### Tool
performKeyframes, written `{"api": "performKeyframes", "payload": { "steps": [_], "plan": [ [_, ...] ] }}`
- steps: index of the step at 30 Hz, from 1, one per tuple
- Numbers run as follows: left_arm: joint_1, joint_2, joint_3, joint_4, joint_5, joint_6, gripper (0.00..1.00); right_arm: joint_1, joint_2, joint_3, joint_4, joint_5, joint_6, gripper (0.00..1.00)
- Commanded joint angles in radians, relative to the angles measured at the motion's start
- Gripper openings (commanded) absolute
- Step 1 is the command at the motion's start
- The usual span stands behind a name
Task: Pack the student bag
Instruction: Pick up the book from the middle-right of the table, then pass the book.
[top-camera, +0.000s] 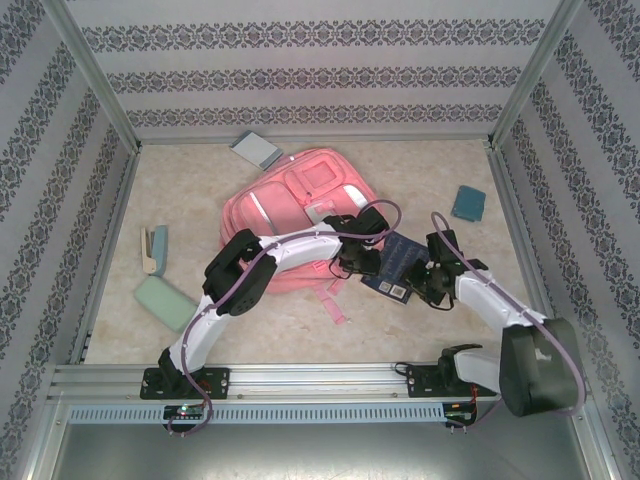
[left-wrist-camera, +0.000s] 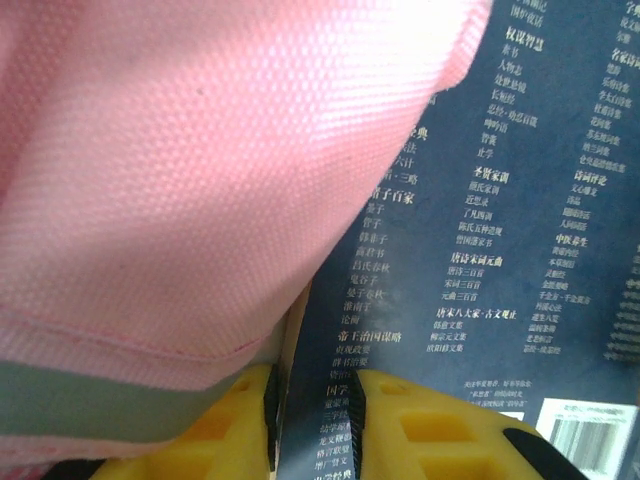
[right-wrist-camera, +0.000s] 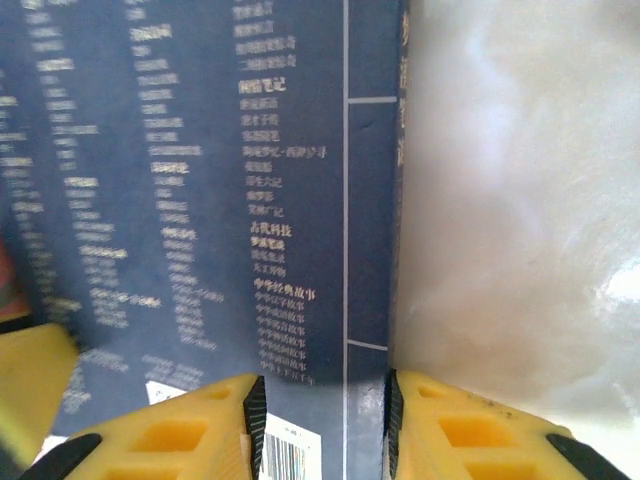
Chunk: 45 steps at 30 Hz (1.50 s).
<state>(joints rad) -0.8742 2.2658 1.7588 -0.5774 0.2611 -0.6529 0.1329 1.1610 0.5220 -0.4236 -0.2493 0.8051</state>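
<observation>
The pink student bag (top-camera: 295, 210) lies flat in the middle of the table, and its fabric (left-wrist-camera: 200, 180) fills the upper left of the left wrist view. Just right of it, a dark blue book (top-camera: 398, 262) with pale printed text lies between both grippers. My left gripper (top-camera: 356, 258) (left-wrist-camera: 315, 385) is partly open at the book's (left-wrist-camera: 500, 250) edge beside the bag's grey stripe. My right gripper (top-camera: 425, 280) (right-wrist-camera: 325, 385) is closing across the book's (right-wrist-camera: 200, 200) spine corner near the barcode.
A grey notebook (top-camera: 257, 150) lies behind the bag. A teal item (top-camera: 467, 202) sits at the right. A beige and teal stapler (top-camera: 153, 248) and a pale green box (top-camera: 165, 303) lie at the left. A pink strap (top-camera: 335, 303) trails toward the front. Patterned walls enclose the table (right-wrist-camera: 520, 200).
</observation>
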Motion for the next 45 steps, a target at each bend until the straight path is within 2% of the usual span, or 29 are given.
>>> {"api": "performKeyframes", "payload": {
  "steps": [1,5,9,11,13,17,22,25,28,36,40,45],
  "plan": [
    [-0.023,0.047,0.023,0.001,0.096,0.025,0.27,-0.001,-0.085,-0.007,0.241,-0.263,0.006,0.35],
    [-0.022,0.043,0.032,-0.002,0.106,0.029,0.27,-0.018,-0.128,-0.03,0.253,-0.267,0.024,0.35],
    [-0.02,0.043,0.035,-0.002,0.11,0.03,0.27,-0.022,-0.089,-0.037,0.242,-0.254,0.002,0.34],
    [-0.02,0.041,0.034,-0.004,0.109,0.03,0.27,-0.023,-0.049,-0.017,0.199,-0.24,-0.03,0.27],
    [-0.018,0.038,0.034,-0.006,0.109,0.028,0.27,-0.022,-0.032,-0.001,0.164,-0.223,-0.052,0.16],
    [-0.008,0.004,0.029,-0.006,0.104,0.013,0.27,-0.023,-0.077,0.031,0.084,-0.154,-0.08,0.0],
    [0.018,-0.094,0.018,0.023,0.127,-0.026,0.34,-0.029,-0.158,0.108,0.008,-0.113,-0.126,0.0],
    [0.041,-0.158,0.016,0.038,0.13,-0.051,0.42,-0.035,-0.165,0.173,-0.028,-0.121,-0.161,0.0],
    [0.08,-0.215,-0.003,0.072,0.153,-0.086,0.47,-0.039,-0.159,0.227,-0.01,-0.176,-0.179,0.0],
    [0.225,-0.327,-0.118,0.278,0.29,-0.234,0.8,-0.056,-0.055,0.385,0.13,-0.412,-0.149,0.0],
    [0.282,-0.353,-0.16,0.344,0.325,-0.277,0.86,-0.059,0.014,0.435,0.268,-0.509,-0.063,0.0],
    [0.328,-0.384,-0.245,0.534,0.406,-0.384,0.87,-0.059,0.115,0.477,0.448,-0.631,0.062,0.0]
  ]
}}
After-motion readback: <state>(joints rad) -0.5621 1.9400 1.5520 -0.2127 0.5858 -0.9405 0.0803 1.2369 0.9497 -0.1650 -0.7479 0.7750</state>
